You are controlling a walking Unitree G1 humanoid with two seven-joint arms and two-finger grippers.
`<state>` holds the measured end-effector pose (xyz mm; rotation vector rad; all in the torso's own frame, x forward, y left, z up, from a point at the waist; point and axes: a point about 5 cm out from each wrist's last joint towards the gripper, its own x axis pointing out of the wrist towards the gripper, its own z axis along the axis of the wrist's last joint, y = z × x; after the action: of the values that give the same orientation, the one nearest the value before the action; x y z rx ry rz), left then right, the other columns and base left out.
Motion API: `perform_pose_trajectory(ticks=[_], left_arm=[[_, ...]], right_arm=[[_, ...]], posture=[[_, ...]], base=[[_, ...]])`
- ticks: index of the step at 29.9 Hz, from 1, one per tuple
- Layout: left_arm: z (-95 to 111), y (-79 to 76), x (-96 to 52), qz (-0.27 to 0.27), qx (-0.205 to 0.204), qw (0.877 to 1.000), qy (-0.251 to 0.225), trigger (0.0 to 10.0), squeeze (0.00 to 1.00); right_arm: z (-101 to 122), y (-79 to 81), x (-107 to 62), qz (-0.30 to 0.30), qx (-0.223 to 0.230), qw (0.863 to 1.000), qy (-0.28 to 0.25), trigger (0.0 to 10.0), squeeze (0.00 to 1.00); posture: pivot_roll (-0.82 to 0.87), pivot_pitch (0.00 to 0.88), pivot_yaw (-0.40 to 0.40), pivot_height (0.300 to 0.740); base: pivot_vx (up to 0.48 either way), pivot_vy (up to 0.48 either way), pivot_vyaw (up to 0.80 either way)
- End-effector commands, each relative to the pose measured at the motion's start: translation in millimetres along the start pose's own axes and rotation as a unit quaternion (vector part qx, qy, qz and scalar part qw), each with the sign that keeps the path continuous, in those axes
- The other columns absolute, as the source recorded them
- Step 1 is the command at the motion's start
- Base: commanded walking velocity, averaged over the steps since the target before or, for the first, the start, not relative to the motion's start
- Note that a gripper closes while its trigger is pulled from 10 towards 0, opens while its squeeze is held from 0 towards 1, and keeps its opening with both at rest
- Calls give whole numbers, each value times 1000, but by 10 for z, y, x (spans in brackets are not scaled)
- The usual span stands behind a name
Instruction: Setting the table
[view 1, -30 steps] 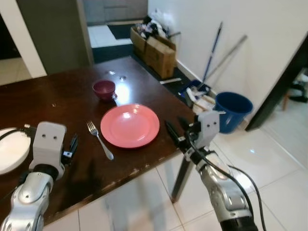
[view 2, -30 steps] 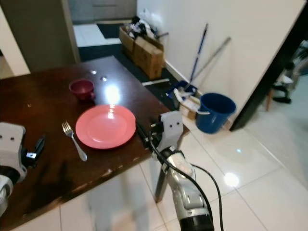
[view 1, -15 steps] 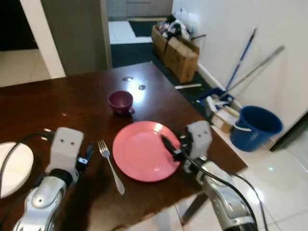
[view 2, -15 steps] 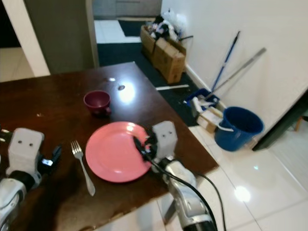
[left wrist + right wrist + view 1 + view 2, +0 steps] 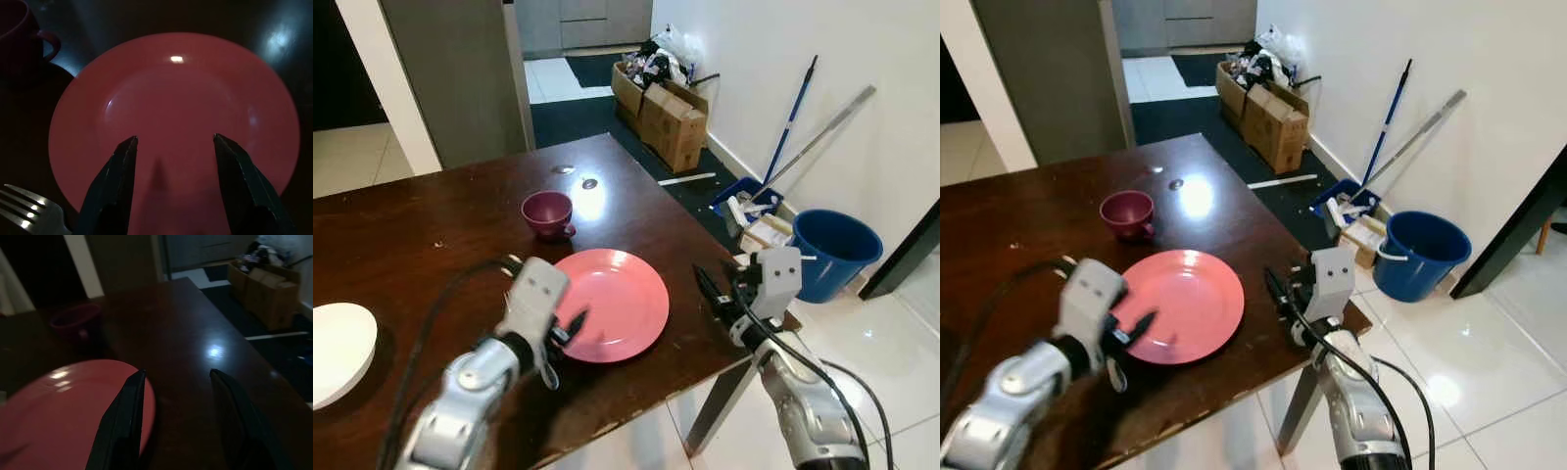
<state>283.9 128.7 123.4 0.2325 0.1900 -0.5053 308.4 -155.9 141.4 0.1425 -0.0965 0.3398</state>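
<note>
A humanoid robot stands at the near edge of a dark wooden dining table (image 5: 431, 211), both arms raised over it. The left gripper (image 5: 570, 327) hovers over the near-left rim of a pink plate (image 5: 622, 299), its two black fingers (image 5: 116, 183) spread apart with nothing between them. A silver fork (image 5: 30, 216) lies on the table just left of the plate, mostly hidden behind the left arm from the head camera. The right gripper (image 5: 713, 292) hangs above the table's right edge, to the right of the plate and clear of it, fingers (image 5: 124, 421) likewise spread and empty. A maroon cup (image 5: 548, 212) sits on the far side of the plate, close to it but apart. A white dish (image 5: 337, 350) rests at the table's far left. On the floor to the right, a blue bucket (image 5: 836, 251) stands by the wall, with mop handles (image 5: 793, 116) leaning nearby and cardboard boxes (image 5: 664, 113) farther back.
</note>
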Motion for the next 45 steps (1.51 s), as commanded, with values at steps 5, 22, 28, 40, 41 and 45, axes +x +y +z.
perform_pose_trajectory(ticks=[5,22,28,40,41,45], left_arm=[[-153,113,55,22,48,998,41,10000,0],[-692,68,-42,12,40,990,135,10000,0],[-692,53,-45,9,43,990,131,10000,0],[-679,120,-112,12,50,990,129,10000,0],[-681,124,-118,12,50,990,129,10000,0],[-682,128,-130,13,50,990,129,10000,0]], right_arm=[[-35,99,-10,30,43,999,8,10000,0],[93,113,27,62,129,990,-14,10000,0],[1,131,32,69,137,988,12,10000,0],[-338,228,210,90,205,973,64,10000,0],[-322,270,220,110,223,967,61,10000,0],[-328,343,242,145,249,955,69,10000,0]], posture=[[17,19,85,740],[19,16,70,740],[19,17,71,740],[65,20,83,740],[70,19,83,740],[76,21,81,740]], base=[[0,0,0],[0,0,0],[0,0,0],[0,0,0],[0,0,0],[0,0,0]])
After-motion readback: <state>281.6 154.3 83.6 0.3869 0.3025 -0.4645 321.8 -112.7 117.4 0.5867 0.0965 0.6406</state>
